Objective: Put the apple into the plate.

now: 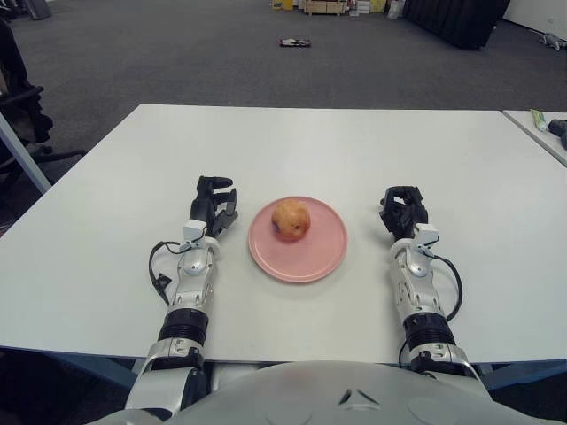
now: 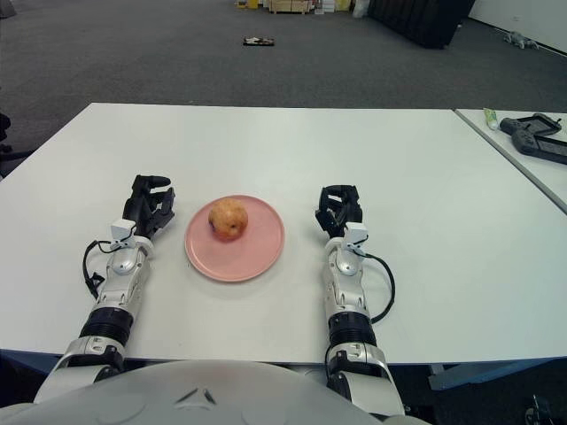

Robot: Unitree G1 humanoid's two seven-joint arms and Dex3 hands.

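Left hand (image 1: pixel 214 205) just left of plate (image 1: pixel 321 259), fingers loosely spread, holding nothing | right hand (image 1: pixel 403 211) just right of plate, fingers curled, holding nothing | apple (image 1: pixel 291 220) sitting on pink plate, toward its far left part | plate mid white worktop (image 1: pixel 354 142), between both hands
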